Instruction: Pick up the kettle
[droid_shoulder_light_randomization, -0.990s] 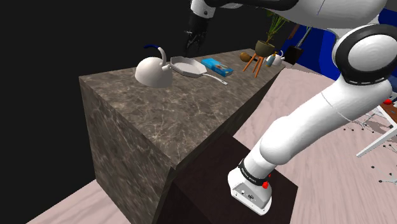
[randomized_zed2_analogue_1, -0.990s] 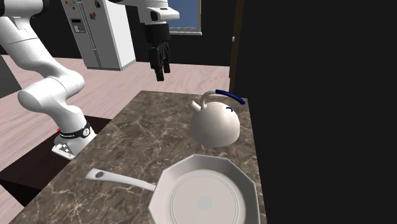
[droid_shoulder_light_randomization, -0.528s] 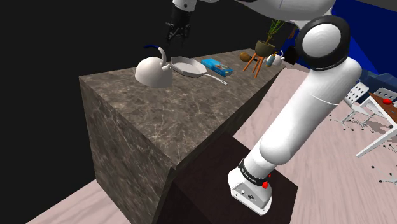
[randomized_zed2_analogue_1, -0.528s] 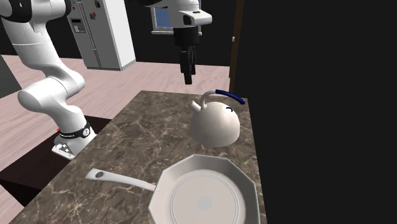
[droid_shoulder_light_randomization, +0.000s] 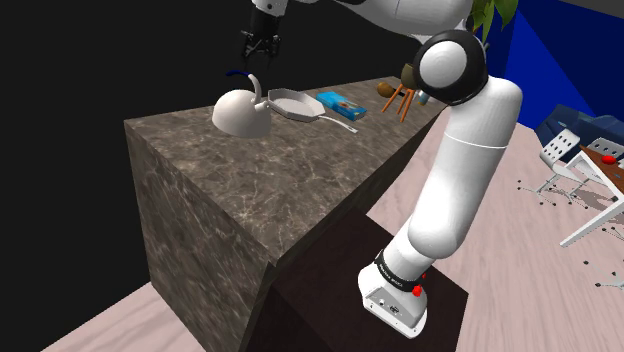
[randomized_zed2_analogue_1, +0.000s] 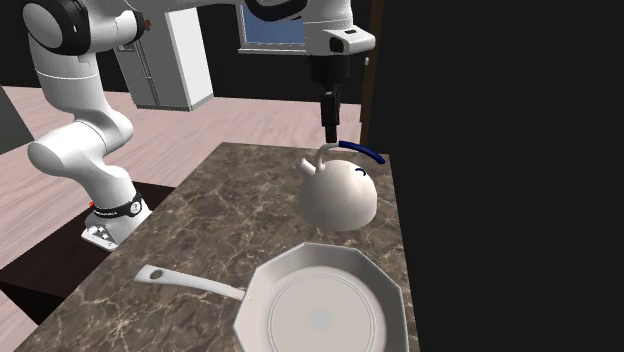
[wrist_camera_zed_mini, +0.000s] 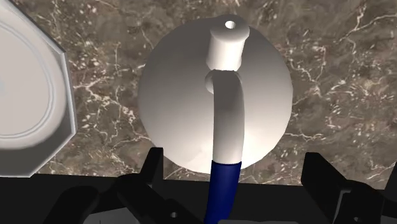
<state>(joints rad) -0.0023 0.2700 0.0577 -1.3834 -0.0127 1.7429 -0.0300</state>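
Shoulder view looks along the counter (droid_shoulder_light_randomization: 250, 190) from beside the stand (droid_shoulder_light_randomization: 320, 270); second exterior view faces back, closer; wrist view looks straight down. All share kettle (randomized_zed2_analogue_1: 340, 195) and pan (randomized_zed2_analogue_1: 320, 310).

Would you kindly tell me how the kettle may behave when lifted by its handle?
Held by its thin arched handle, the kettle would probably swing, since its round body hangs below. Its wide base suggests sliding rather than tipping if pushed. The smooth blue grip may slip in the gripper.
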